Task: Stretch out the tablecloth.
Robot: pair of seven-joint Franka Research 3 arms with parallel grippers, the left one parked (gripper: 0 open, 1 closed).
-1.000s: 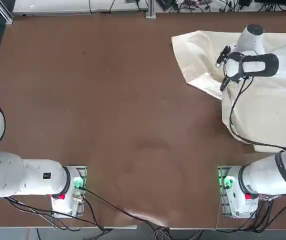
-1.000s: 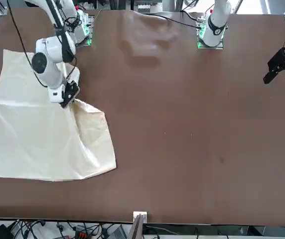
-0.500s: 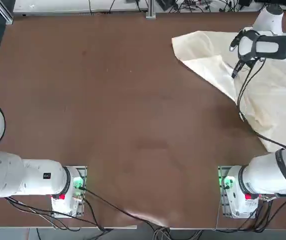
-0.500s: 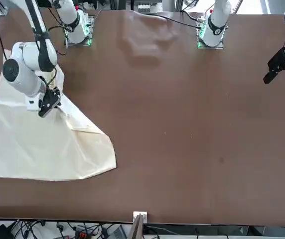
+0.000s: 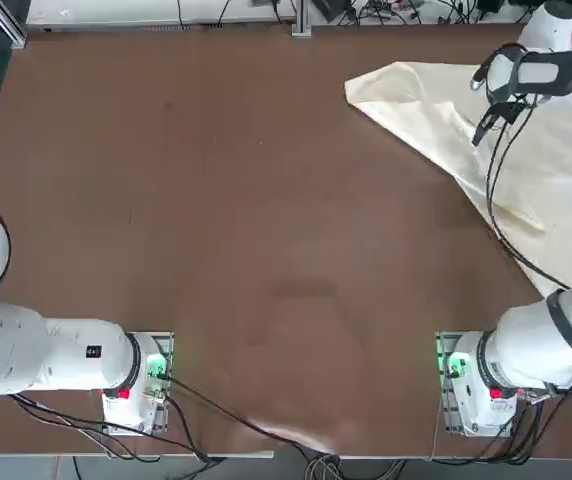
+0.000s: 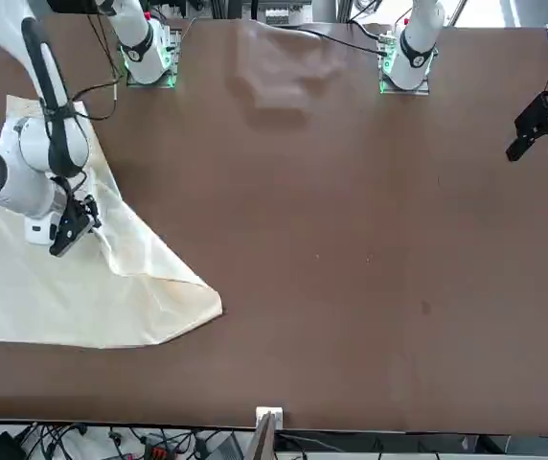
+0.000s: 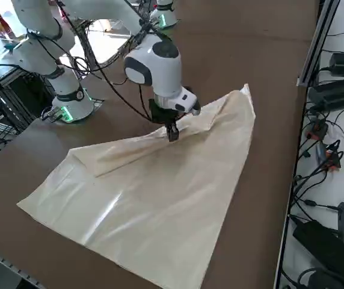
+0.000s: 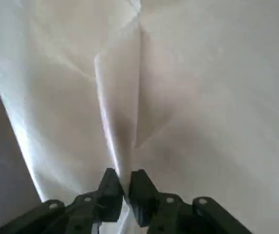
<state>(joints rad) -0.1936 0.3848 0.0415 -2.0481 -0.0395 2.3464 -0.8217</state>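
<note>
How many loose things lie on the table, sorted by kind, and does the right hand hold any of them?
Tablecloth: 1, cream, part folded over itself, pinched in the right hand.
Other loose things on the table: 0.
Total: 1.

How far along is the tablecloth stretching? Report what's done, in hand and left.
Done: most of the tablecloth lies spread flat at the table's far right corner. In hand: the right gripper is shut on a raised ridge of the cloth, over its middle. Left: one flap is folded over diagonally and needs pulling out toward the table's centre.
</note>
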